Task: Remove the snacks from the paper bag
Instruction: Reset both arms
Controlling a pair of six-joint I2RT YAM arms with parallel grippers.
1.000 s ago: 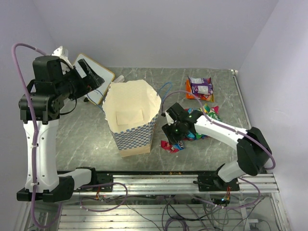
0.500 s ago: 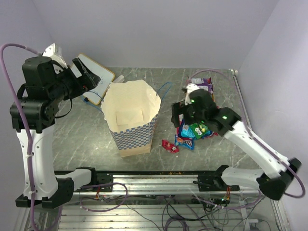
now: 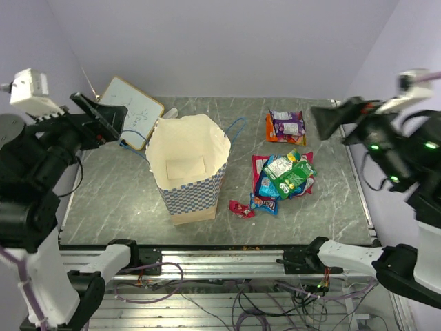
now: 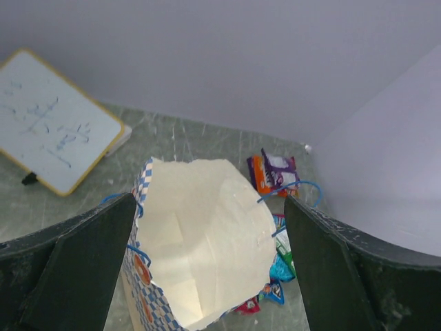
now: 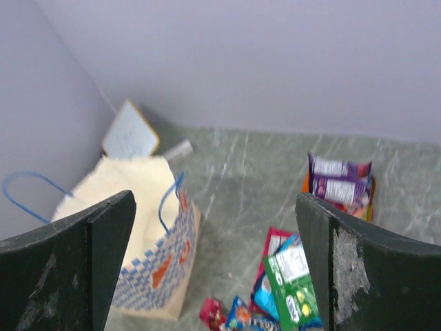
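The paper bag [image 3: 187, 169] stands upright and open at the table's middle; inside I see only its folded paper bottom [image 4: 207, 241]. It also shows in the right wrist view [image 5: 145, 255]. The snacks lie on the table right of it: a pile with a green packet [image 3: 293, 176] on top, a purple and orange pair [image 3: 286, 126] behind, and a small red packet [image 3: 241, 209] by the bag. The green packet [image 5: 293, 279] and purple one [image 5: 337, 186] show in the right wrist view. My left gripper [image 3: 110, 114] is open and empty, high at the left. My right gripper [image 3: 322, 118] is open and empty, high at the right.
A wooden-framed whiteboard [image 3: 132, 110] lies at the back left, with a small pale cylinder [image 3: 169, 112] beside it. The purple walls close the back and both sides. The metal rail [image 3: 227, 258] with the arm bases runs along the near edge.
My right gripper has lifted off the snack pile and swung up to the far right. My left gripper has risen and pulled back left. The pile now lies uncovered.
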